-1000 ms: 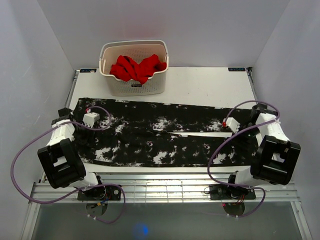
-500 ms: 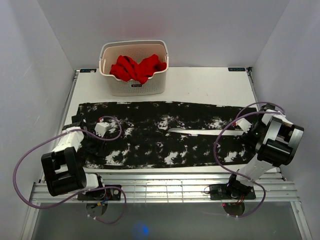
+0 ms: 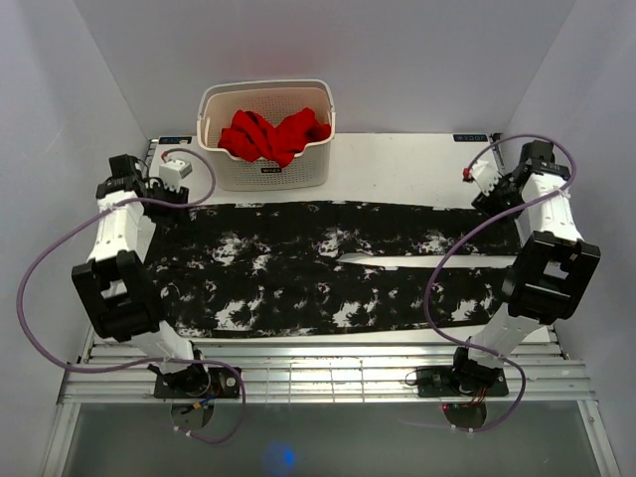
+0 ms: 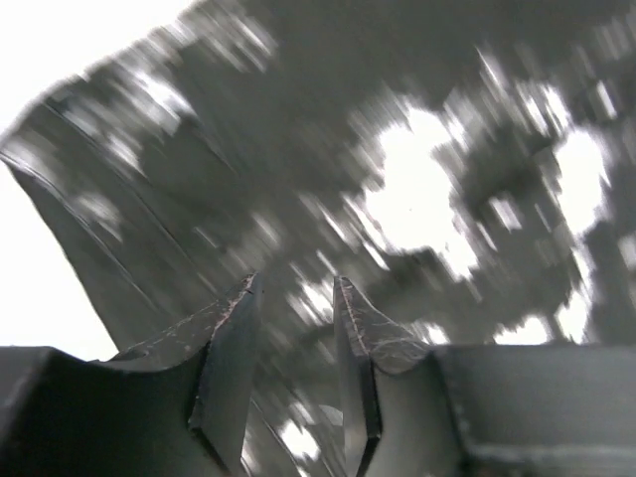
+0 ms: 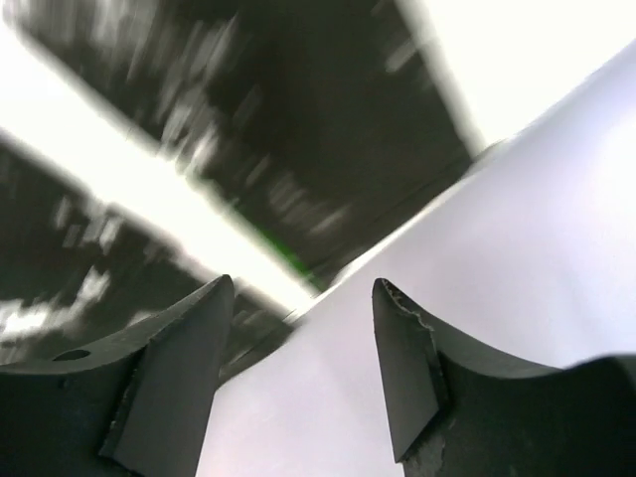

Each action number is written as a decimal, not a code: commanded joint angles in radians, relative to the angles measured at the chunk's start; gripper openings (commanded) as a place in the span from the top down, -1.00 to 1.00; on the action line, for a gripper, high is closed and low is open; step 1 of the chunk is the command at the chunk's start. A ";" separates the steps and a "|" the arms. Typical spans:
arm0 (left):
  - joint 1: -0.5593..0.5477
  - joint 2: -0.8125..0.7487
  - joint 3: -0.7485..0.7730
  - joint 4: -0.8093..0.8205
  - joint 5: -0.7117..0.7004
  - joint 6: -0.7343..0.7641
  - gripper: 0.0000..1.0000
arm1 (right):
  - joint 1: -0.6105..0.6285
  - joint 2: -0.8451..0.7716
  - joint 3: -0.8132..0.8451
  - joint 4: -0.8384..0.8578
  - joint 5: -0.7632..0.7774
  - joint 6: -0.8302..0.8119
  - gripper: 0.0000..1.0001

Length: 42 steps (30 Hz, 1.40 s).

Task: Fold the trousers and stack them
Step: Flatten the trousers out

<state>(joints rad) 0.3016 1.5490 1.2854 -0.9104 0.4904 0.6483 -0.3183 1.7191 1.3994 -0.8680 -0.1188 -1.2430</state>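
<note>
The trousers [image 3: 298, 268], black with white speckles, lie spread flat across the table, waist to the left and leg ends to the right. A thin white gap [image 3: 417, 261] runs between the two legs. My left gripper [image 3: 167, 199] hovers at the far left corner of the trousers. In the left wrist view its jaws [image 4: 295, 281] stand apart, with blurred trousers fabric [image 4: 427, 189] beyond them and nothing pinched. My right gripper [image 3: 500, 192] is at the far right corner. In the right wrist view it [image 5: 303, 283] is open and empty, facing the leg ends [image 5: 298, 129] and the side wall.
A white basket [image 3: 266, 171] holding a red garment [image 3: 273, 134] stands at the back of the table, just behind the trousers. Grey walls close in on both sides. A metal rail [image 3: 328, 373] runs along the near edge by the arm bases.
Both arms have swung from the near half of the trousers out to their far corners. The trousers now lie flatter and straighter, with the gap between the legs about as wide as before.
</note>
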 commanded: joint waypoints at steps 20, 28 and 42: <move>0.132 0.782 0.838 -0.214 0.163 0.410 -0.13 | 0.021 0.511 0.500 -0.046 -0.064 -0.211 -0.96; 0.168 0.861 0.806 -0.222 0.157 0.418 -0.13 | 0.019 0.586 0.497 -0.062 -0.056 -0.274 -0.91; 0.174 0.838 0.726 -0.168 0.261 0.453 -0.12 | 0.024 0.619 0.415 -0.097 -0.028 -0.294 0.84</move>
<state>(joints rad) 0.4801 2.4134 2.0521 -1.0557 0.7029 1.0626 -0.2913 2.2890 1.8801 -0.9535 -0.1593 -1.5154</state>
